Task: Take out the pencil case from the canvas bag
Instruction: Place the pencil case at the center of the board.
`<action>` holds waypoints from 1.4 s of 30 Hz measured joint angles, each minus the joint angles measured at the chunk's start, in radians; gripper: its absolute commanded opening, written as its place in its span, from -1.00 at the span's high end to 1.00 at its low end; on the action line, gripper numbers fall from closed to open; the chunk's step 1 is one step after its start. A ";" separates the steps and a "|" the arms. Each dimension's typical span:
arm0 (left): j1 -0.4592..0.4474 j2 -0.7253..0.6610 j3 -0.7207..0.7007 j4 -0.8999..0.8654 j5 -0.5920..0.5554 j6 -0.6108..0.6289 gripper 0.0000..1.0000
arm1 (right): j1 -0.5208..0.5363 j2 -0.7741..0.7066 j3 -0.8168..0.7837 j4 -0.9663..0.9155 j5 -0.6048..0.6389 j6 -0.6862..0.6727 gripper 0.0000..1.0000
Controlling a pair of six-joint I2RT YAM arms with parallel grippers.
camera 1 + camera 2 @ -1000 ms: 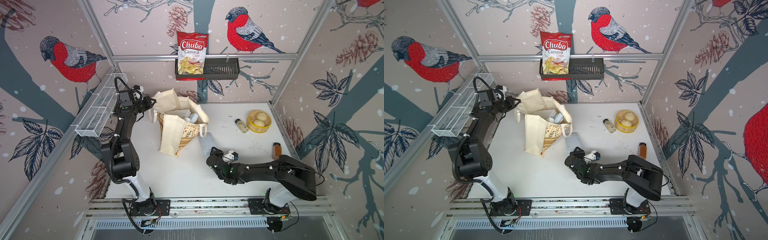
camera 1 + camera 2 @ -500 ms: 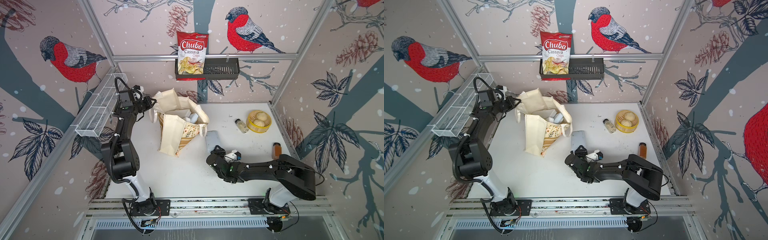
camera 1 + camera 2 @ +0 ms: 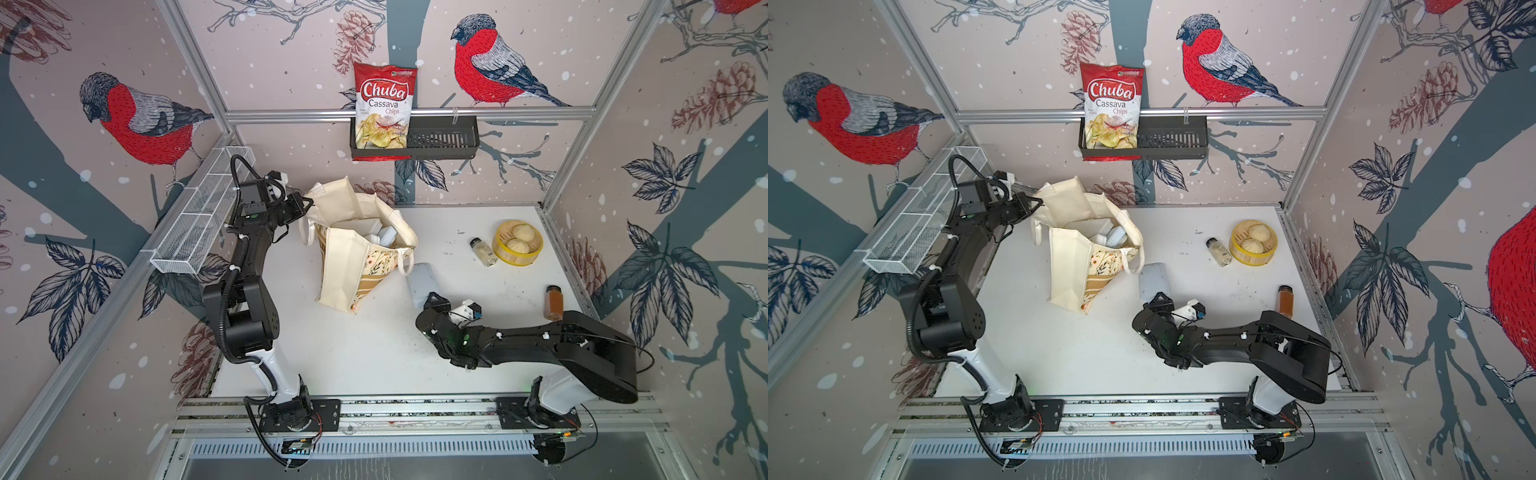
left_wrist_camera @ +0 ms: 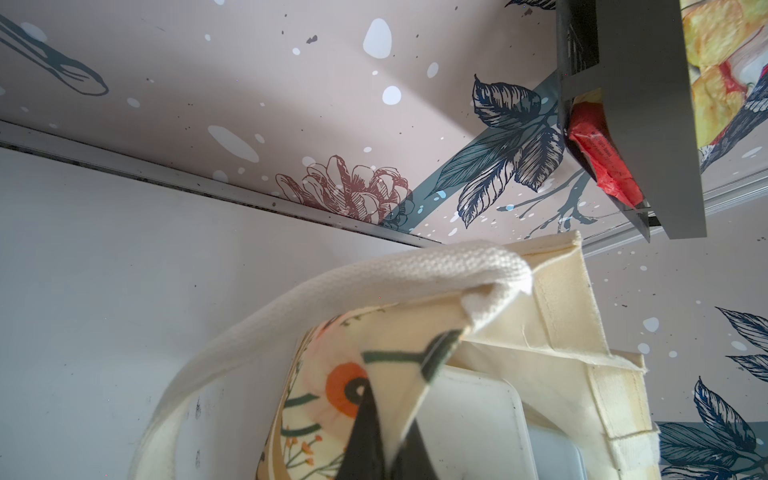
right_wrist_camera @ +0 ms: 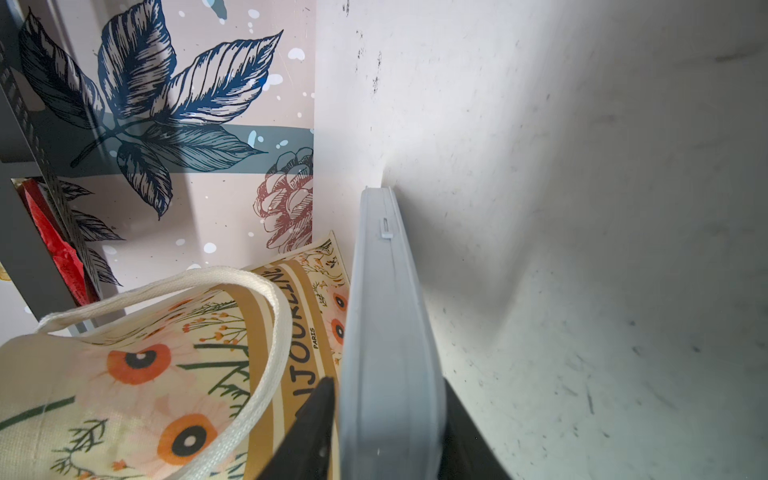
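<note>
Pencil case point(image 3: 422, 281) point(image 3: 1152, 280): grey-blue and flat, it is out of the bag point(image 3: 353, 266) point(image 3: 1071, 270) and held up off the table point(image 3: 374, 353) just beside the bag's front corner and loop handle. Its near end sits at the right end effector point(image 3: 433, 297) point(image 3: 1159, 297). In the right wrist view the pencil case point(image 5: 386, 291) runs between the 2 black fingers point(image 5: 309, 428), 1 on each side.

The bag stands upright toward the back left of the table with its mouth open. In the right wrist view its floral print and tan lettered band point(image 5: 266, 332) are just beside the pencil case. White containers point(image 3: 376, 232) show inside the bag in both top views.

The left end effector point(image 3: 305, 203) point(image 3: 1034, 202) is at the bag's back-left rim, clenched on the cloth. In the left wrist view its dark fingers point(image 4: 361, 436) pinch a fold of the printed fabric under a handle point(image 4: 332, 286).

At the back right sit a yellow steamer point(image 3: 536, 253) holding 2 buns and a small jar point(image 3: 483, 252) just beside it. A brown bottle point(image 3: 554, 302) stands near the right edge. Chips point(image 3: 384, 108) stand in a black basket point(image 3: 444, 143) on the back wall. A wire basket point(image 3: 199, 224) hangs on the left wall.
</note>
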 measured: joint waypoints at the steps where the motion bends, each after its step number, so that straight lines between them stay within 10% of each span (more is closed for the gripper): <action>1: 0.000 0.000 0.000 0.000 0.000 0.000 1.00 | 0.000 -0.004 -0.006 0.001 -0.005 -0.001 -0.05; 11: 0.000 0.004 0.000 0.000 0.000 0.000 1.00 | -0.004 -0.027 -0.045 0.071 -0.044 -0.041 -0.41; 31: 0.000 0.008 0.000 0.000 0.000 0.000 1.00 | -0.012 0.067 -0.044 0.204 -0.137 -0.101 -0.55; 34: 0.000 0.008 0.000 0.000 0.000 0.000 1.00 | -0.017 0.064 -0.002 0.122 -0.148 -0.104 -0.85; 42: 0.000 0.008 0.000 0.000 0.000 -0.008 1.00 | -0.024 0.026 0.053 -0.056 -0.151 -0.126 -0.91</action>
